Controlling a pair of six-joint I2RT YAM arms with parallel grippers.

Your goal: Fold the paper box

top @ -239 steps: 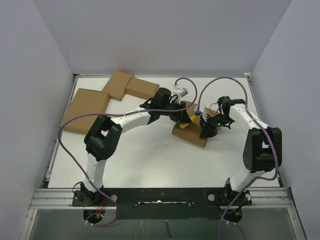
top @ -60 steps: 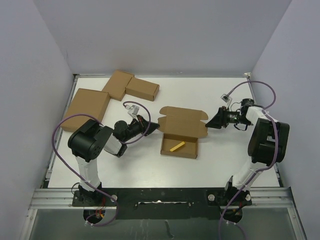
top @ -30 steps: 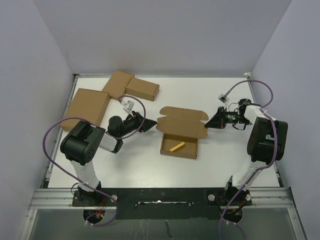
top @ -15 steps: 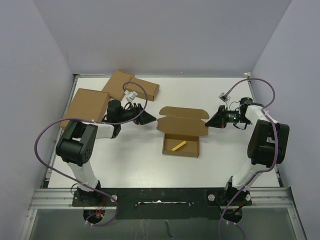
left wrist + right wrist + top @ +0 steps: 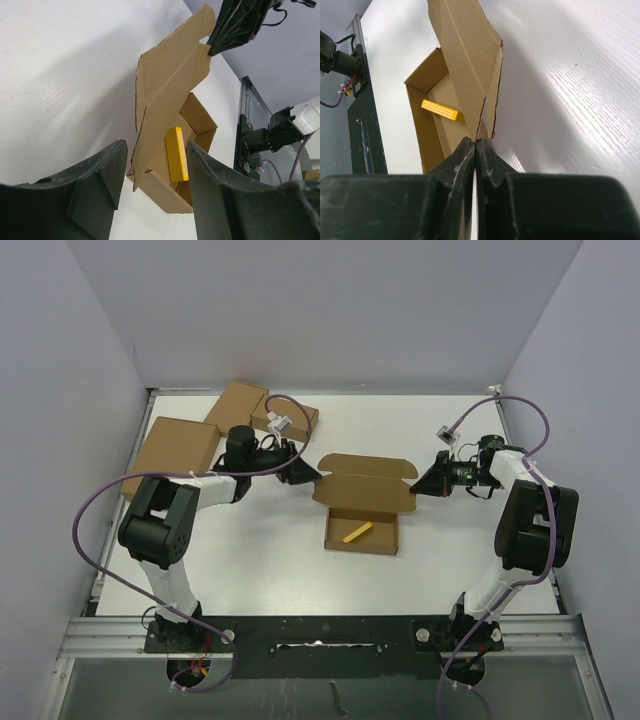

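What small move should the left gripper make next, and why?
Probably ease the left gripper forward onto the near side flap of the lid and close. Its jaws are open and lined up with that flap, gripping nothing, while the shut right gripper touches the lid's far end. The box is open, a yellow block inside.

A white desk (image 5: 250, 560) with a faint grain is closed in at the back, left and right by plain, pale lavender-grey walls (image 5: 320, 310). A metal rail (image 5: 320, 632) runs along its near edge. The light is soft and even.
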